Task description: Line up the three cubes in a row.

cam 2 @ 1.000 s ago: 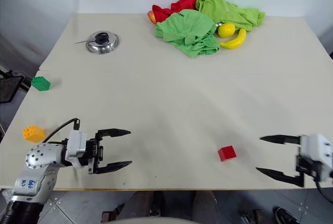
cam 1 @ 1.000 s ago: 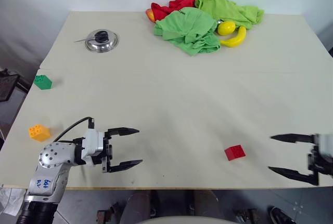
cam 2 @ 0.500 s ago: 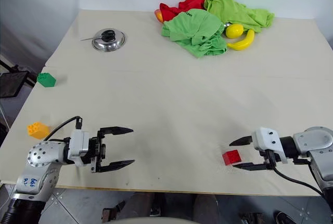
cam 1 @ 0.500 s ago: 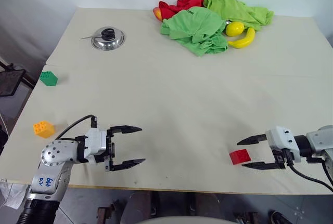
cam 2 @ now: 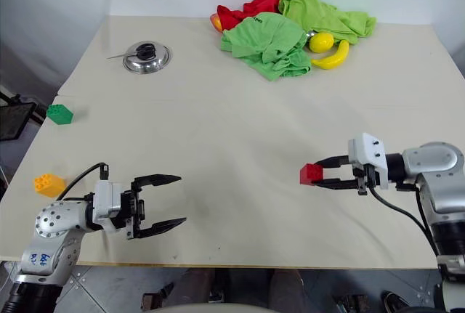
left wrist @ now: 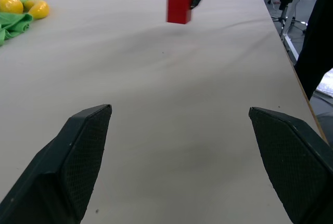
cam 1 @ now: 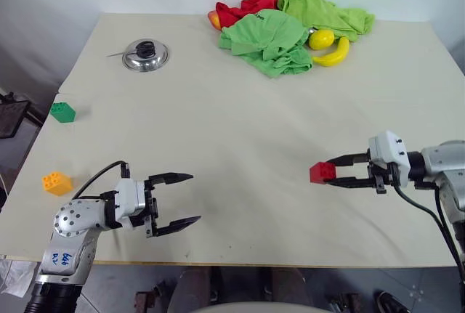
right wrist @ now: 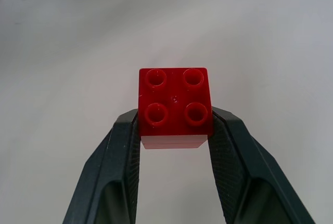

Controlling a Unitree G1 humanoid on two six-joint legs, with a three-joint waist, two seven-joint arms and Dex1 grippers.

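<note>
Head views: the right gripper point(cam 1: 328, 173) is pinching the red cube point(cam 1: 320, 172) between its fingertips and holding it above the table point(cam 1: 218, 139). The left gripper point(cam 1: 183, 198) is hovering near the table's front edge with fingers spread and nothing between them. The green cube point(cam 1: 62, 112) and the orange cube point(cam 1: 56, 182) are sitting at the table's left edge, well apart from each other and from the red one. Judgement: the row is not yet begun; one cube is in hand, and all three are yet to be set side by side.

Left wrist view: the spread fingers point(left wrist: 86, 148) are framing bare tabletop, with the red cube hanging beyond them in the other gripper.

Right wrist view: both fingers point(right wrist: 122, 148) are pressing the cube's sides, studs facing the camera.

Surface and room: the table is a plain cream board. A metal lid point(cam 1: 144, 56) is lying at the back left; green and red cloths point(cam 1: 269, 33), a lemon point(cam 1: 322, 38) and a banana point(cam 1: 336, 52) are lying at the back. A pale wall is standing behind.
</note>
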